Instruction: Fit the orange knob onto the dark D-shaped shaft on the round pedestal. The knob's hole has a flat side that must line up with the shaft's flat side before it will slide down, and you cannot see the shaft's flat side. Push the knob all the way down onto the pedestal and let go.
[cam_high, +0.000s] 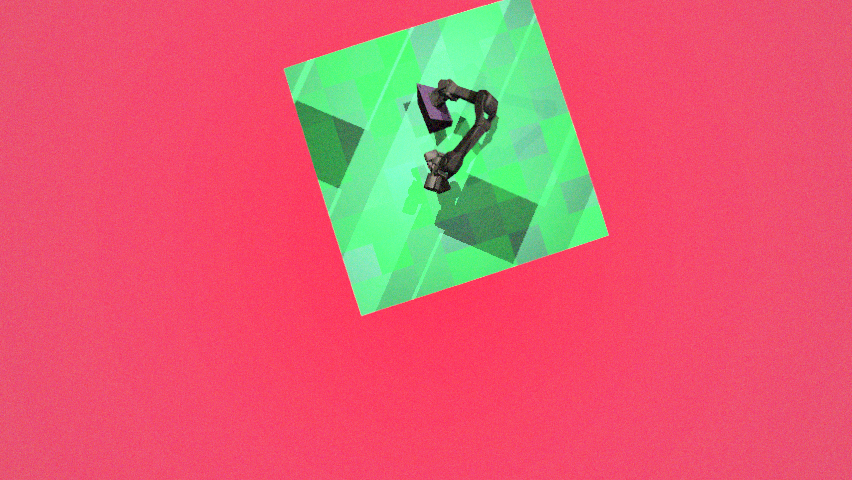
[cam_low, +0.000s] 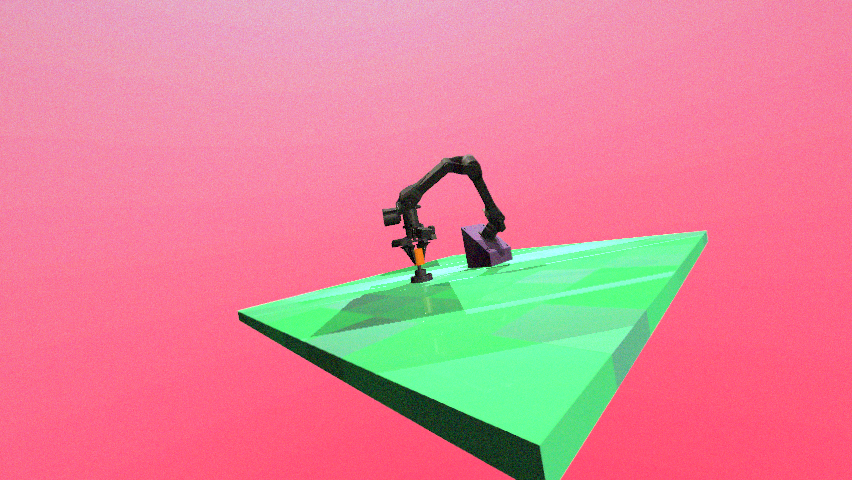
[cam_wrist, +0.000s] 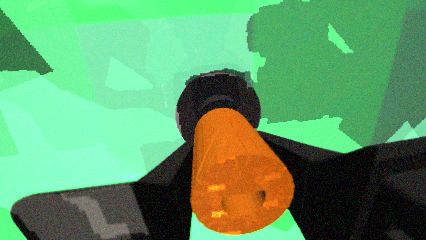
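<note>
Pink-red surroundings frame a green tabletop (cam_high: 369, 226) (cam_low: 453, 375) (cam_wrist: 45, 165) crossed by shadows.

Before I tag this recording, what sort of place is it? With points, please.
Probably a robot test bench: a dark arm on a purple wedge-shaped base (cam_high: 440, 121) (cam_low: 476, 253), a patterned green tabletop (cam_high: 369, 298) (cam_low: 476, 387), and a round pedestal (cam_low: 420, 277) (cam_wrist: 187, 107) below an orange knob (cam_low: 419, 256) (cam_wrist: 225, 145).

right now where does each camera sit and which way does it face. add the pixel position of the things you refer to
Top: high overhead, looking down on the green table (cam_high: 390, 238) (cam_low: 453, 363); the arm (cam_high: 471, 140) (cam_low: 432, 175) shows bent over it.
Exterior: off to one side, looking across the table; whole arm, with the claw (cam_low: 419, 262) (cam_wrist: 224, 141) shut on the orange knob (cam_low: 419, 256) (cam_wrist: 230, 145).
Wrist: on the arm's end, looking down past the knob at the round pedestal (cam_low: 421, 278) (cam_wrist: 189, 107); claw fingers show.
Exterior and wrist share knob and pedestal.
</note>
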